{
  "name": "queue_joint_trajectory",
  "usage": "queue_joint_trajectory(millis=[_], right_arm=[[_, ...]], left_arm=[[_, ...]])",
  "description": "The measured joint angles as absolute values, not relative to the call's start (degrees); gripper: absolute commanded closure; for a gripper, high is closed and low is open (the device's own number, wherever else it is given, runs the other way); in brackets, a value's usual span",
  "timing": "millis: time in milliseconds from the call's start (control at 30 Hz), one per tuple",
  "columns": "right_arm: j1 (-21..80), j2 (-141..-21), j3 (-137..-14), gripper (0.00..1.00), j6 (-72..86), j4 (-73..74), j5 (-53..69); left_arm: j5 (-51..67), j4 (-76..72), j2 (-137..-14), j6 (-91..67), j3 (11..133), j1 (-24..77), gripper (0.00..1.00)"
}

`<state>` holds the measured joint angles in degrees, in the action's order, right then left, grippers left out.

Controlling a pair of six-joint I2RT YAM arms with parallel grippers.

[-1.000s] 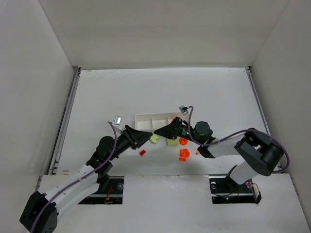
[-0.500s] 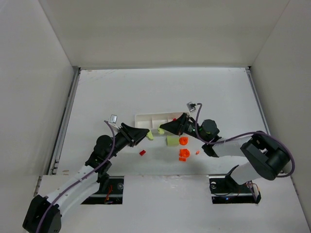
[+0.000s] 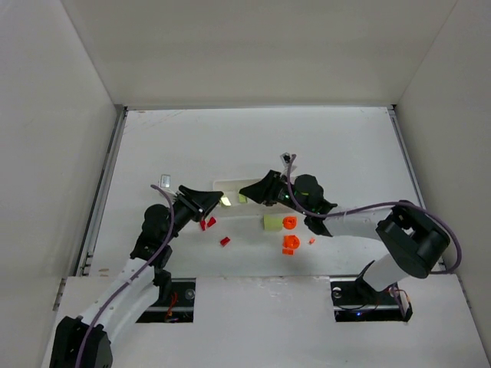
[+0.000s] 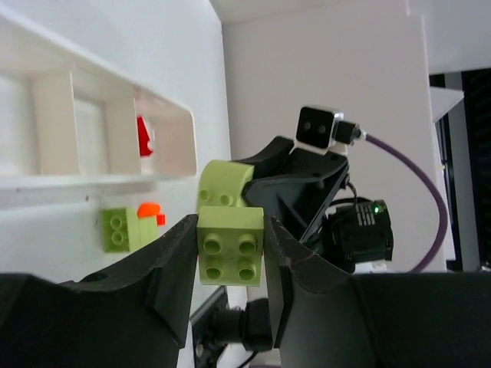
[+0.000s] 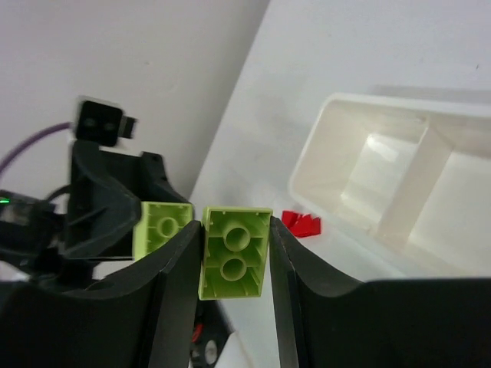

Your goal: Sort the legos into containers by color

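You have nothing to read here. No lettering, number, brand or sign shows on the lime lego [image 4: 230, 245], on the white tray [image 4: 92, 180] behind it, or anywhere else in the three views.

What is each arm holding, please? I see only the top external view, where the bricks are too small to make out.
Observer: The left wrist view shows the left jaws closed on a yellow-green brick, its four studs facing the camera.
Operator: Thank you. And the right arm?
Observer: The right wrist view shows the right jaws gripping a second yellow-green brick, hollow underside toward the camera.
Operator: Is anything in the tray?
Observer: The left wrist view shows a red brick in the end compartment of the tray.
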<state>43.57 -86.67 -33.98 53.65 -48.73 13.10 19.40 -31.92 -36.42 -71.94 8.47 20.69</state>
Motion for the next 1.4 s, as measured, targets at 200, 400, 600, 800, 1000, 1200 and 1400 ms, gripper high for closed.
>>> queue_joint_trajectory(millis=[200,400,600,800,1000,1200,1400], right_arm=[[46.74,-93.08,-44.07,0.64,48.25,-40.27,6.33],[47.07,-101.21,-49.41,0.63,47.13,-35.97,2.28],[47.07,-104.31,-52.05,0.57,46.59,-31.86,-0.82],[47.09,-104.33,-53.39,0.41,46.28,-31.44,-1.85],[47.27,-103.83,-53.25,0.40,46.37,-31.11,-2.24],[47.31,-93.89,-45.50,0.59,46.61,-30.98,-4.38],[46.92,-80.09,-36.51,0.68,45.74,-31.07,-7.81]], left_arm=[[18.94,-27.40,-34.70,-67.79,14.76,14.94,0.95],[16.05,-23.92,-33.85,-63.96,16.10,13.82,0.95],[12.93,-20.23,-34.13,-60.86,16.10,15.51,0.94],[9.19,-19.00,-36.73,-58.11,16.14,18.72,0.94],[4.49,-18.04,-40.12,-55.00,17.52,23.27,0.94],[-1.21,-17.50,-44.14,-50.70,20.73,28.16,0.94],[-8.38,-17.39,-50.96,-45.28,23.83,33.10,0.93]])
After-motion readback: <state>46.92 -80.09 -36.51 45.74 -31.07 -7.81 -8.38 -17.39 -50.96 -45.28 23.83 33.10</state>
